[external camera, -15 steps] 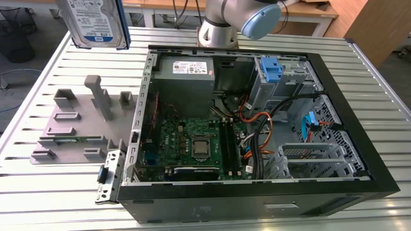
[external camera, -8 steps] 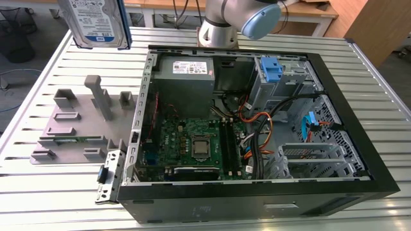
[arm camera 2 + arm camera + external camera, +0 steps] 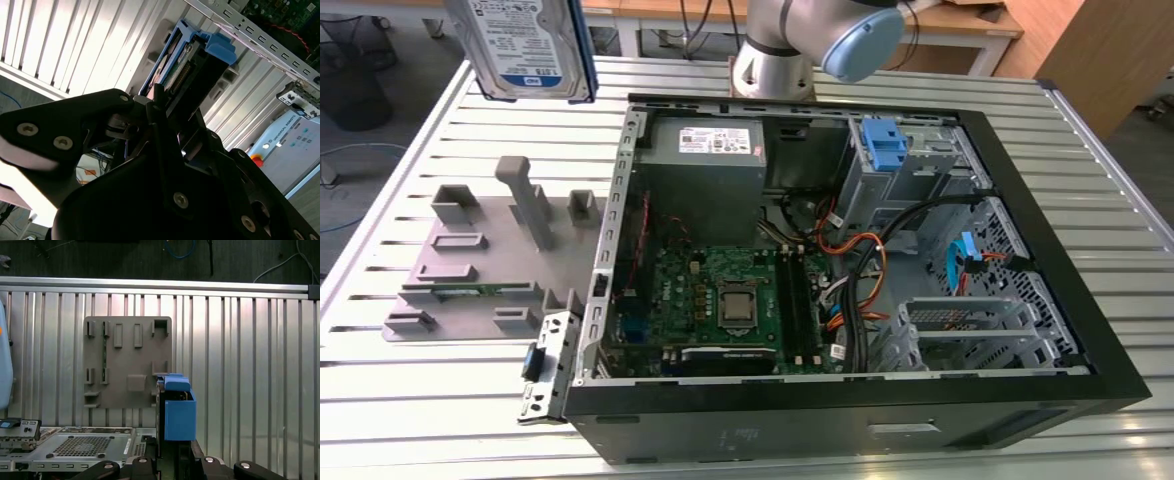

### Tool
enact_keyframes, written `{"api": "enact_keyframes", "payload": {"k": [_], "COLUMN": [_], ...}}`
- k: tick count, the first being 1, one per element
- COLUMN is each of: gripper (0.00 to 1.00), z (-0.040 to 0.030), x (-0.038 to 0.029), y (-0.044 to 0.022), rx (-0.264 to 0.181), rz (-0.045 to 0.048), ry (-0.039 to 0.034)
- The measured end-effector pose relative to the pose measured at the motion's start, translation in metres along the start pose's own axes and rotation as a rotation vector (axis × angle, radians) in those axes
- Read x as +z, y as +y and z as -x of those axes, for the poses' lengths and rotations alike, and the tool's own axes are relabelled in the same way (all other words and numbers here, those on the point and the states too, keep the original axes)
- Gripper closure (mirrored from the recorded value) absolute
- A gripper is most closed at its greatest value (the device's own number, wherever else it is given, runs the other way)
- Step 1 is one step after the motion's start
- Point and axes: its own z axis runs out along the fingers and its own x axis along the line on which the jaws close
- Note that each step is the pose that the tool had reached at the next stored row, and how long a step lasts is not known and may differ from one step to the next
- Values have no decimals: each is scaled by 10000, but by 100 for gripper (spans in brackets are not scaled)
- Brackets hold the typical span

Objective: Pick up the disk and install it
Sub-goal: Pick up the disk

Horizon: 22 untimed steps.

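Nearest: gripper (image 3: 175, 107), closed tight around the disk (image 3: 192, 60), lifted above the table (image 3: 427, 420) by a corner of the grey fixture plate (image 3: 467, 260); computer case (image 3: 854, 410) open alongside.

Open computer case (image 3: 854, 412) on slatted metal table (image 3: 440, 400), grey fixture plate (image 3: 478, 252) beside it, motherboard (image 3: 707, 290) inside.

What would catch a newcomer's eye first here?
The flat silver hard drive in its blue plastic carrier hangs at the exterior view's upper left, clamped between the black fingers. The open black computer case lies on the slatted metal table, beside a grey slotted plate.
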Motion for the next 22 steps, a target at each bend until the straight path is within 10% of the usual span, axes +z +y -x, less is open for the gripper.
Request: {"api": "enact_keyframes", "payload": {"k": [22], "gripper": [65], "z": [0], "x": [-2], "y": [-148], "rx": [0], "rz": [0], "ry": [-26]}}
